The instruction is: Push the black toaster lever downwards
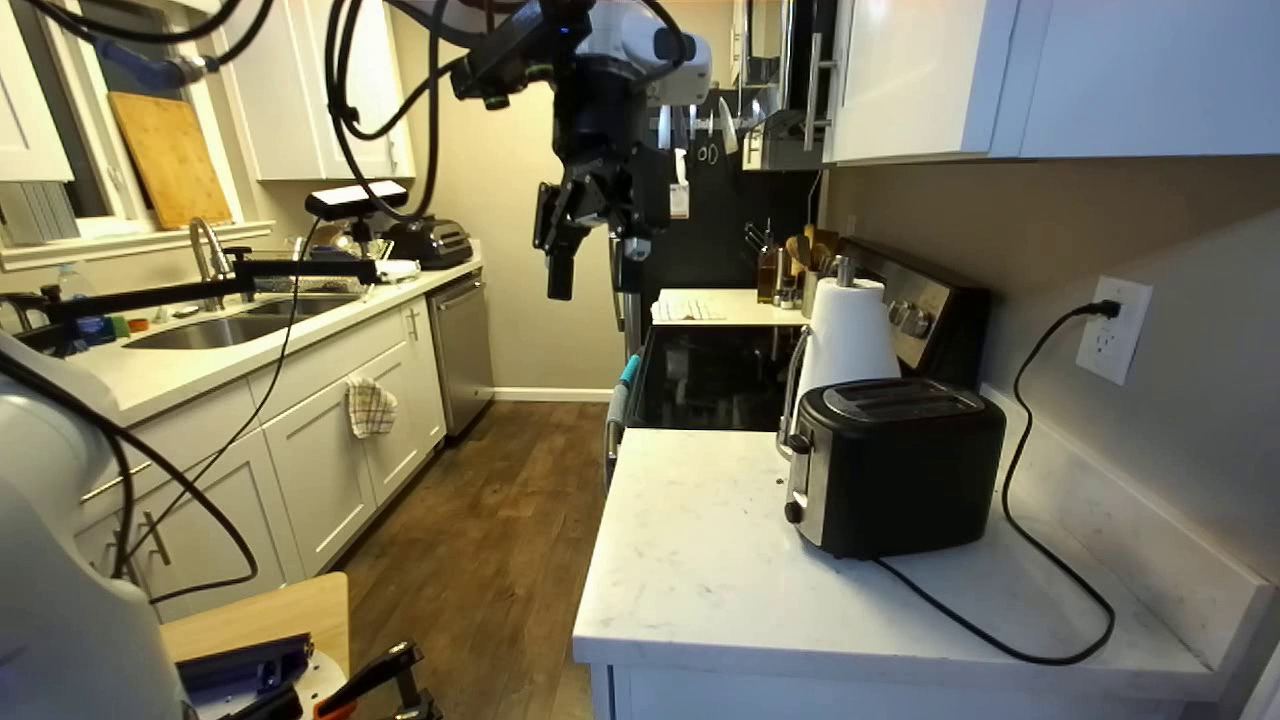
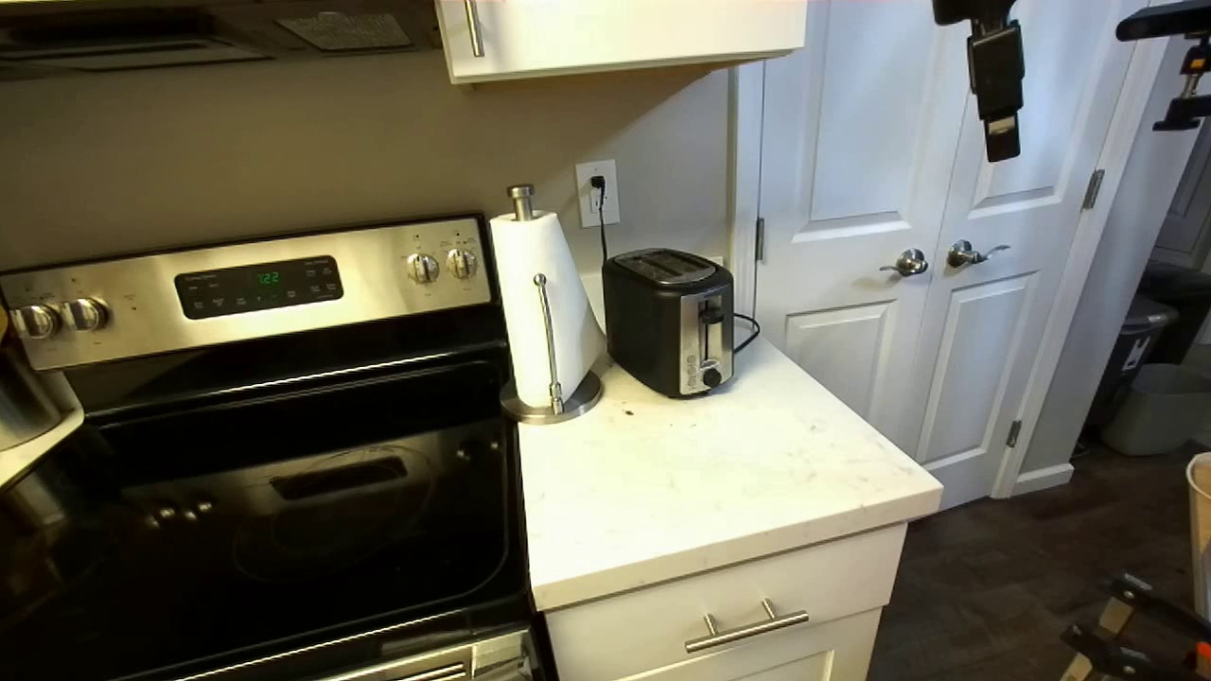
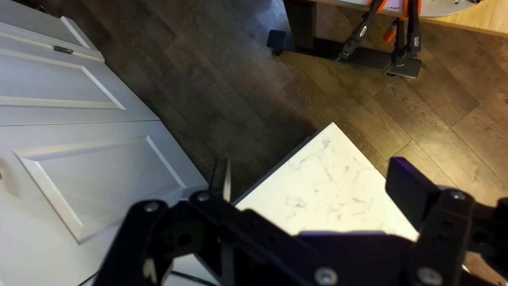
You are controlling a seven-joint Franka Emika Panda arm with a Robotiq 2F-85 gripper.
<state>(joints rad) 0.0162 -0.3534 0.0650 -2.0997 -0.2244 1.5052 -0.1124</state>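
On one side of the black toaster (image 2: 648, 331) rise white double doors (image 2: 922, 203); on its opposite side is the stove (image 2: 189, 539), dark and glossy on top. Beneath the toaster lies a pale, veined countertop (image 2: 719, 473), and the toaster stands upright on it. Between toaster and stove, near the toaster, is a paper towel roll (image 2: 523, 312). Higher than the toaster and well apart from it hangs the gripper (image 1: 598, 265), its fingers (image 3: 408, 190) spread wide, with the countertop showing between them in the wrist view. Behind the toaster, a little higher, is a white outlet (image 1: 1115, 335). Low on the toaster's front sits a round dial (image 2: 711, 377); above that, the black lever (image 2: 711, 315) rests near the top of its slot.
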